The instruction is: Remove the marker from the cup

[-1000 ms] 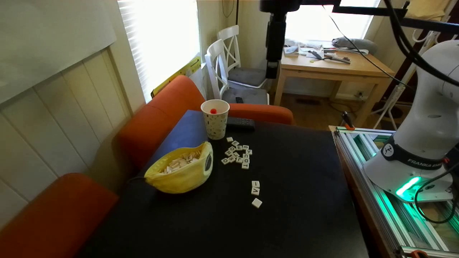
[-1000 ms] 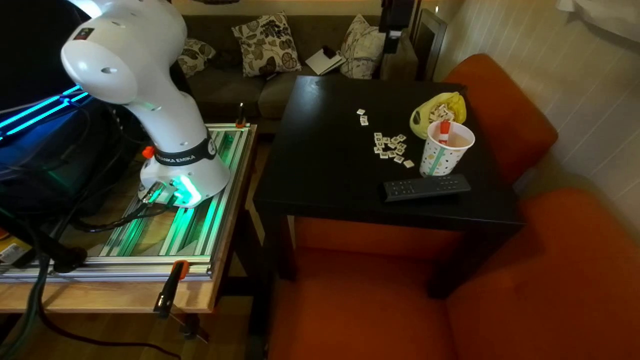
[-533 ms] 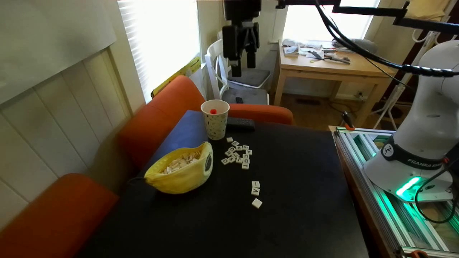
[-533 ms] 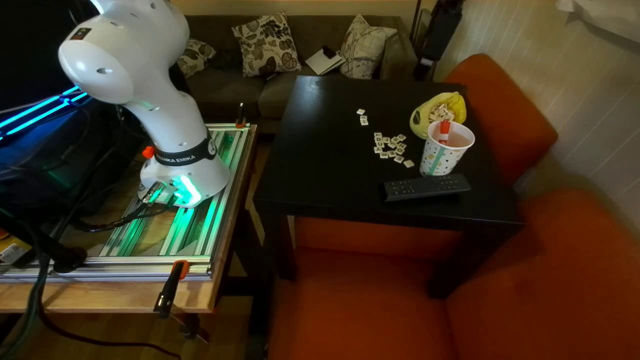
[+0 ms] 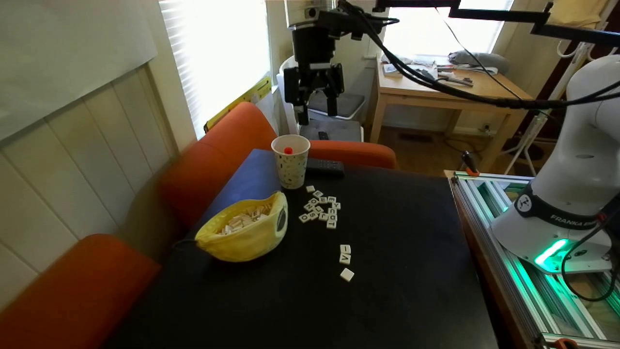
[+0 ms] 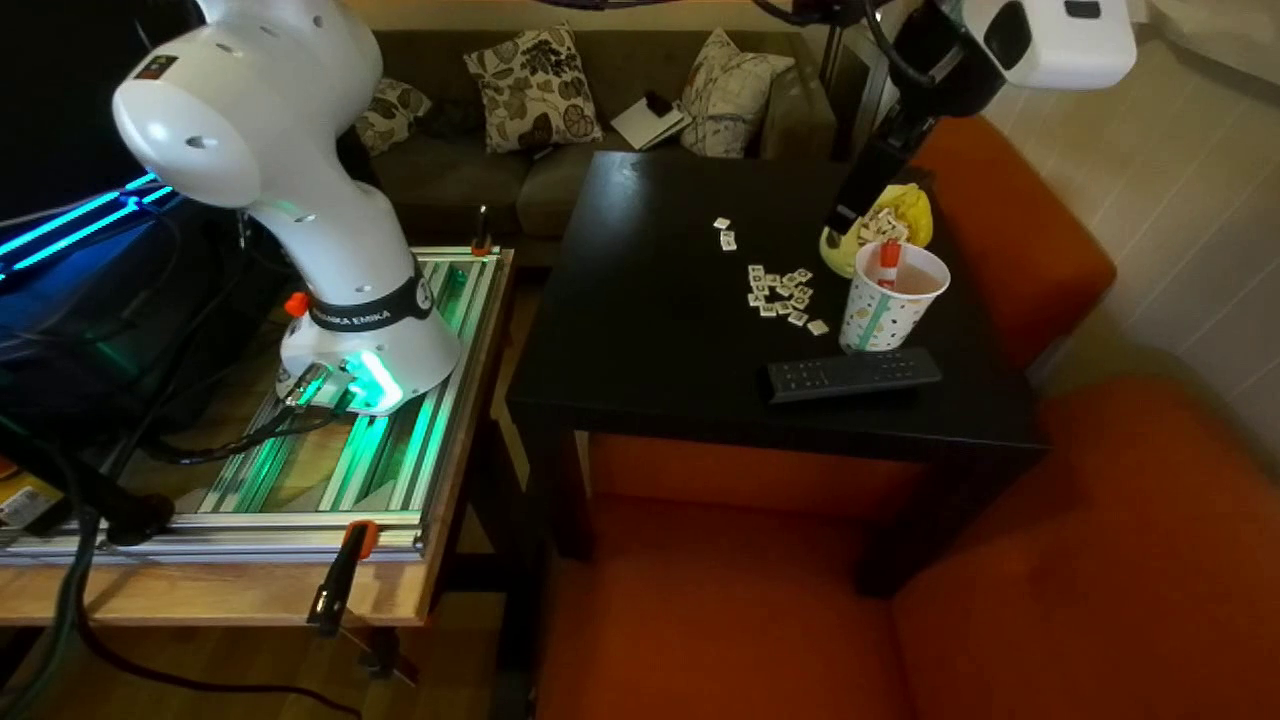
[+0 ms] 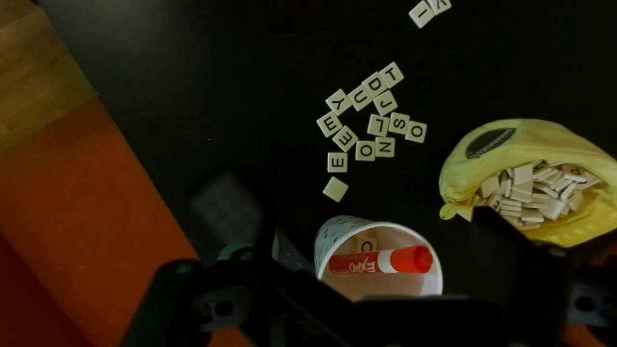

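Seeing the red marker [image 7: 381, 260] right there inside the speckled cup [image 7: 332, 236], with one end up near the rim and, in the wrist view, a lettered tile [image 7: 367, 246] showing beside it lower down! Hovering above the black table [image 6: 640, 330] with the gripper [image 5: 317, 112] spread wide, jaws well parted and clear of the cup. Around that, spotting a dark remote [image 6: 855, 375] lying just beside the cup, a cluster of letter tiles [image 7: 384, 147] close by, a yellow pouch [image 7: 540, 135] gaping, holding plenty more, then, past the table edge, orange seating [image 6: 720, 600].
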Available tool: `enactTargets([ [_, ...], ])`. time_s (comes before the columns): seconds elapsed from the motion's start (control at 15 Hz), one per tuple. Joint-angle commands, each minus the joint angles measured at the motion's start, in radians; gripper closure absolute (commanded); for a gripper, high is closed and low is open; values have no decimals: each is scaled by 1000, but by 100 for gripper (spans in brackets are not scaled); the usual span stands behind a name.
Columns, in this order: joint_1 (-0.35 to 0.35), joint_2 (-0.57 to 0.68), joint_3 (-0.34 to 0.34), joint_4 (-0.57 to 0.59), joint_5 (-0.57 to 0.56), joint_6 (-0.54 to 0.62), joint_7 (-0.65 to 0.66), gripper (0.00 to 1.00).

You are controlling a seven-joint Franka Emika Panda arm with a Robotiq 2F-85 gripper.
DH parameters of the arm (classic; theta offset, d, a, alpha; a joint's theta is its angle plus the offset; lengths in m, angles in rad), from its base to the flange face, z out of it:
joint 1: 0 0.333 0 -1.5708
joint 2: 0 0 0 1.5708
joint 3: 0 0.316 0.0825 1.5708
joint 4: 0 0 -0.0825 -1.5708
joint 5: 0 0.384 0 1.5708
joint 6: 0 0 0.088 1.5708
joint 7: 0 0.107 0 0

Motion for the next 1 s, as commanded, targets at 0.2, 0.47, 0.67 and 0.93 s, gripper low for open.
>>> enactTargets([
  [0.2,0,38,-1,52,49,-21,104,0],
  [0.47,-1,82,-5,106,114,-41,287,0],
  [0.67,-4,109,-11,114,171,17,397,0],
  [0.93,-7,146,-18,108,238,98,531,0],
])
